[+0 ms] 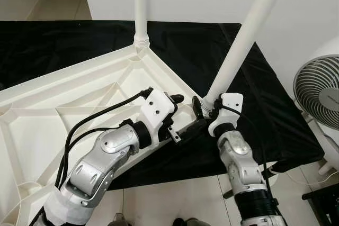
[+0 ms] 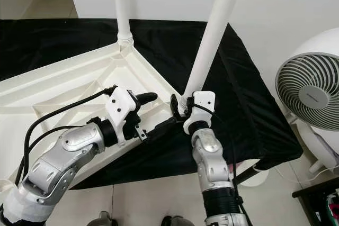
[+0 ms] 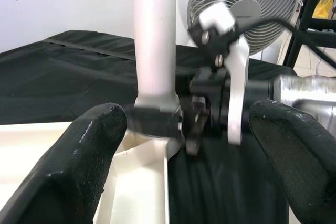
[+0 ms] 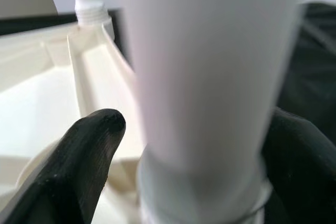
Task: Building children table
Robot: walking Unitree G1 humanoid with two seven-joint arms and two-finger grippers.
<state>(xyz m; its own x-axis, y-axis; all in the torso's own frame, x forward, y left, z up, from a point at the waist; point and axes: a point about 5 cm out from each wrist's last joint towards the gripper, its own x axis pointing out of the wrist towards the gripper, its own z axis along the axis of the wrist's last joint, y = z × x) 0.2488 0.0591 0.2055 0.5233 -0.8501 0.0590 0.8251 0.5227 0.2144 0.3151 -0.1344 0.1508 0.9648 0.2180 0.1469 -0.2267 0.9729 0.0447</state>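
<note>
A white plastic tabletop point(image 1: 79, 93) lies upside down on a black cloth point(image 1: 53, 46). One white leg point(image 1: 140, 9) stands upright in its far corner socket. A second white leg point(image 1: 243, 35) leans to the right, its lower end at the near right corner. My right gripper point(image 1: 204, 107) is open around the base of this leaning leg point(image 4: 210, 66), one black finger point(image 4: 89, 145) on each side. My left gripper point(image 1: 184, 114) is open just left of it, over the tabletop's edge, with its fingers point(image 3: 89, 150) spread wide and holding nothing.
A white floor fan point(image 1: 318, 91) stands at the right, close to the cloth's edge. A white wall rises behind the cloth. Pale floor tiles point(image 1: 175, 199) lie at the near side, and a dark stand point(image 1: 323, 199) is at the lower right.
</note>
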